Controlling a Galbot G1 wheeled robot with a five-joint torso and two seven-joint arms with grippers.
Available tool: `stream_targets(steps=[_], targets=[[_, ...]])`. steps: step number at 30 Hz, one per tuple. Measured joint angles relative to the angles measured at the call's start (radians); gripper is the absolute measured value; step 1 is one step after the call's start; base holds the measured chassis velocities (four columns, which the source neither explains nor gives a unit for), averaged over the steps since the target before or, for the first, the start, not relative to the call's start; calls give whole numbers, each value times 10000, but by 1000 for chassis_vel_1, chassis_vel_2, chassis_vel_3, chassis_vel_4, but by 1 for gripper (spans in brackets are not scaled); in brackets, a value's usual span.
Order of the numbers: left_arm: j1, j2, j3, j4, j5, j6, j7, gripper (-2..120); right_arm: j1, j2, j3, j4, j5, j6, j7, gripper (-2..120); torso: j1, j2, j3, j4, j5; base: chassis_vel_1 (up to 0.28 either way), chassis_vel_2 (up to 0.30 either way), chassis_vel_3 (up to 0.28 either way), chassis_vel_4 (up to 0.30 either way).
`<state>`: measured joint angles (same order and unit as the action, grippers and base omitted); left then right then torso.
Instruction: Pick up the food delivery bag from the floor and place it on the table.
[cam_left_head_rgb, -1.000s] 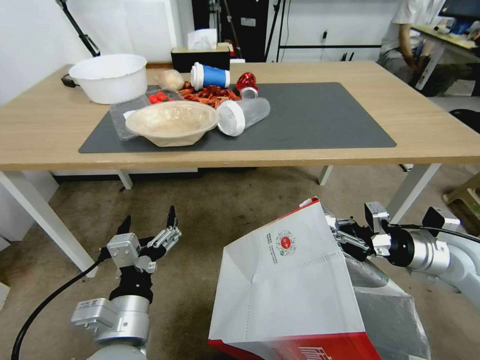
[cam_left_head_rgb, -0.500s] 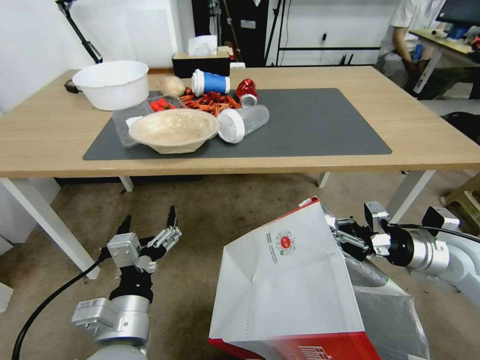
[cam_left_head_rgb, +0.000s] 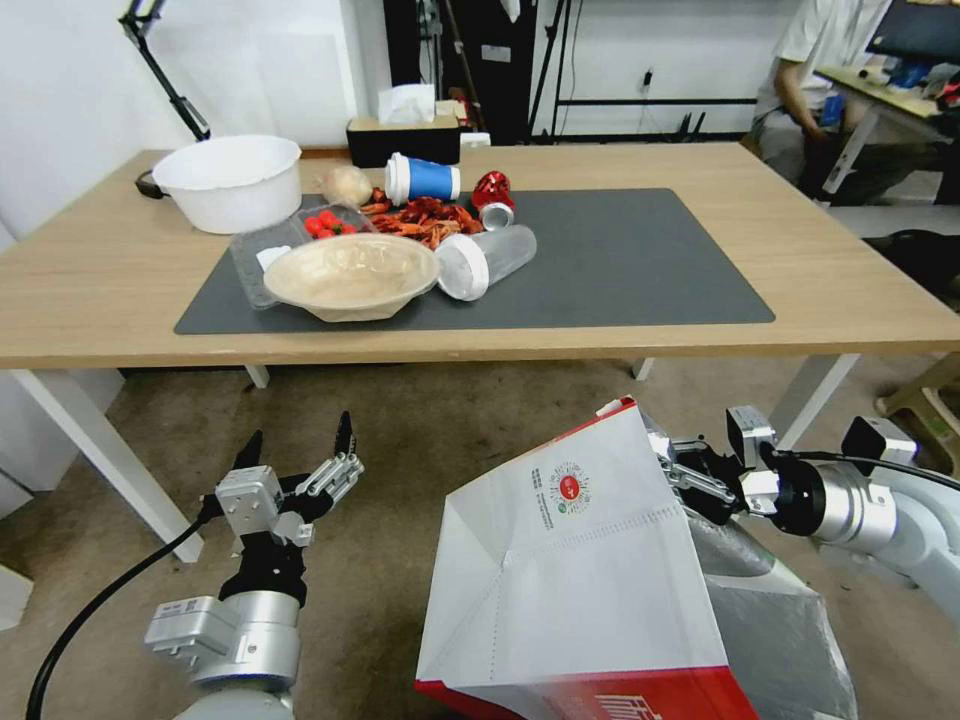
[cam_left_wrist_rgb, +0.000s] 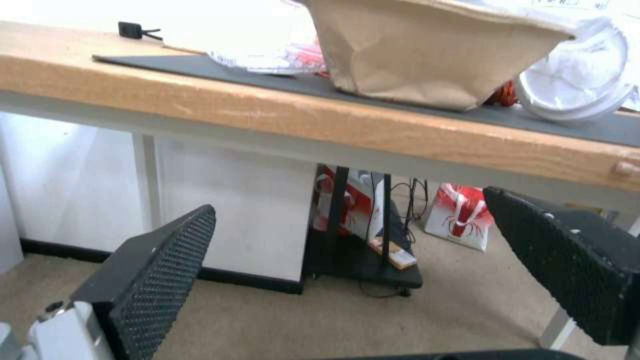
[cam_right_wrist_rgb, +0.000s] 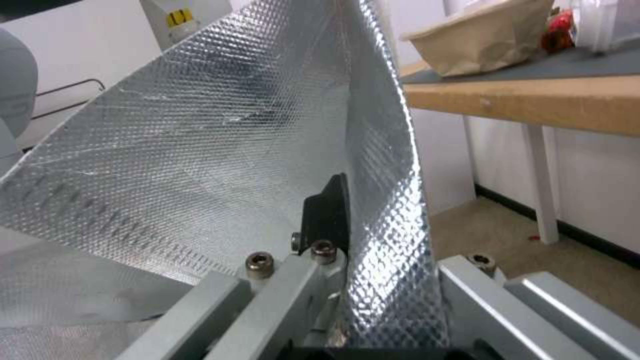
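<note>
Below table (cam_left_head_rgb: 100, 300), right claw (cam_left_head_rgb: 668, 470) pinches tilted food delivery bag (cam_left_head_rgb: 580, 580), mouth rightward

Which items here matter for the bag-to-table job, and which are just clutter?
Job:
- food delivery bag, its wall clamped by the right gripper
- table, with its grey mat
- floor
- left gripper, open, idle

Clutter:
- white tub
- paper bowl
- blue cup
- tissue box

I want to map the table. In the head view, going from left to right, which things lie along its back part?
Round white plastic bowl → lying blue paper cup with white lid → crushed red metal can.
</note>
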<state>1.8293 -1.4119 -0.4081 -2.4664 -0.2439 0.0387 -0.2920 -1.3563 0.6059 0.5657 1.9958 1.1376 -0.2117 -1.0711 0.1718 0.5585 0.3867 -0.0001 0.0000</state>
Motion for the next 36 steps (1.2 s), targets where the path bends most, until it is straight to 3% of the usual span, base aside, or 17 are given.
stream_targets(steps=[36], targets=[[18, -10, 5, -41, -12, -11, 19, 100, -5, -57, 39, 50, 51, -31, -15, 0, 603, 1529, 925, -1, 0, 0, 0, 0, 0]])
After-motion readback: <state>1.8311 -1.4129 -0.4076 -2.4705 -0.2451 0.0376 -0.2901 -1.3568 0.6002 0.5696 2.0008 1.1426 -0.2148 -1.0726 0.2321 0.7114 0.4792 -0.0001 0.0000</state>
